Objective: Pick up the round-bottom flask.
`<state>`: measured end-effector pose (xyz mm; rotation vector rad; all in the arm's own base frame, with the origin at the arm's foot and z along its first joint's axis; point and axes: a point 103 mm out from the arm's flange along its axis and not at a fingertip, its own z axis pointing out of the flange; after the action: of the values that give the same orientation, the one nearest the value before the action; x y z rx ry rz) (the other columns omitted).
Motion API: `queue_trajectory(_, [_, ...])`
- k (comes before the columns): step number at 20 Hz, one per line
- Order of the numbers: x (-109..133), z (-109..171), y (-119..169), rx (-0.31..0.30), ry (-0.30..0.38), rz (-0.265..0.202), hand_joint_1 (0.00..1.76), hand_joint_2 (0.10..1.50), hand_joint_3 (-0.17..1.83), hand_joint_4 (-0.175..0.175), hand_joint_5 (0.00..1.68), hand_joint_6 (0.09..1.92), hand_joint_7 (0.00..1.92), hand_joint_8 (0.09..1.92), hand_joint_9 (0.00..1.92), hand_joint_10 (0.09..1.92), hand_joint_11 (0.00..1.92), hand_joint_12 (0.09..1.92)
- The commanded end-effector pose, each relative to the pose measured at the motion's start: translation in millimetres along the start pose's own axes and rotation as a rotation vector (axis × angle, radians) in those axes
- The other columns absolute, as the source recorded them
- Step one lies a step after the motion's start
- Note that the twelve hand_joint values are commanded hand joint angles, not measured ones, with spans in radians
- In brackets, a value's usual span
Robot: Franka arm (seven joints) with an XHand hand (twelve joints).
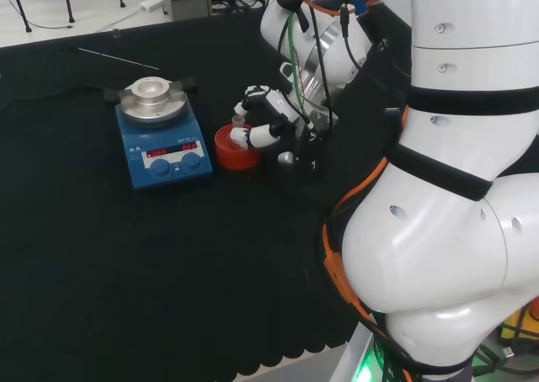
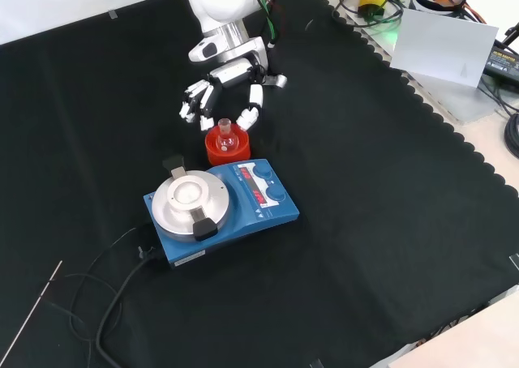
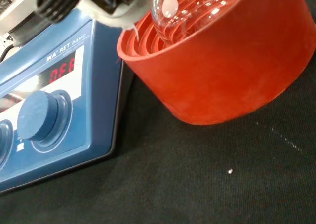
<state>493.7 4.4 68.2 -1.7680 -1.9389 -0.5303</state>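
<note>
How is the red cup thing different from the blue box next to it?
The red stand is round like a bowl; the blue hotplate is boxy with a flat silver plate on top. The red stand holds a clear glass flask; nothing rests on the hotplate's plate. The hotplate has knobs and a cable; the stand has neither. Both sit on the black cloth.

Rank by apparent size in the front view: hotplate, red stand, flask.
1. Blue hotplate, clearly the largest.
2. Red ribbed stand.
3. Round-bottom flask, smallest; its clear bulb sits in the stand, with the neck above it.
</note>
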Motion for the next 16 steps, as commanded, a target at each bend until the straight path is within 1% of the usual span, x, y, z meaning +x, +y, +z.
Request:
queue_trajectory(1, [13,7,4,-0.004,-0.002,0.003,0.90,0.64,0.61,0.037,0.62,0.58,0.17,0.46,0.30,0.64,0.00,1.16])
queue_trajectory(2, [5,7,0,0.109,-0.068,-0.008,0.90,0.64,0.61,0.036,0.62,0.58,0.17,0.46,0.30,0.64,0.00,1.16])
queue_trajectory(3, [4,6,1,0.094,-0.065,-0.002,0.89,0.64,0.61,0.036,0.62,0.59,0.17,0.46,0.30,0.64,0.00,1.16])
queue_trajectory(4, [7,9,4,0.095,-0.073,0.000,0.89,0.64,0.61,0.036,0.62,0.59,0.17,0.46,0.30,0.64,0.00,1.16])
queue_trajectory(5, [9,11,7,0.071,-0.053,0.005,0.89,0.64,0.61,0.036,0.62,0.59,0.17,0.46,0.30,0.64,0.00,1.16])
queue_trajectory(6, [8,7,5,0.041,-0.028,-0.002,0.89,0.64,0.61,0.036,0.62,0.59,0.17,0.46,0.30,0.64,0.00,1.16])
queue_trajectory(8, [6,5,6,0.008,-0.005,0.007,0.89,0.65,0.61,0.037,0.64,0.61,0.17,0.47,0.30,0.64,0.00,1.16])
queue_trajectory(10, [13,8,11,-0.010,-0.008,0.012,0.87,0.67,0.61,0.045,0.70,0.64,0.18,0.47,0.32,0.65,0.00,1.18])
queue_trajectory(11, [6,4,6,-0.026,0.000,0.011,0.86,0.69,0.60,0.054,0.76,0.66,0.19,0.48,0.33,0.65,0.00,1.20])
queue_trajectory(13, [2,2,2,-0.049,0.001,0.017,0.84,0.74,0.57,0.073,0.89,0.68,0.21,0.50,0.36,0.64,0.00,1.24])
queue_trajectory(14, [2,0,2,-0.061,0.003,0.028,0.90,0.83,0.48,0.111,0.93,0.81,0.22,0.51,0.38,0.65,0.00,1.28])
queue_trajectory(15, [1,0,1,-0.071,-0.019,0.041,0.94,0.92,0.35,0.141,0.94,0.93,0.23,0.53,0.39,0.65,0.00,1.30])
queue_trajectory(16, [2,0,1,-0.079,-0.030,0.047,0.96,0.99,0.24,0.158,0.94,1.01,0.24,0.54,0.41,0.65,0.00,1.32])
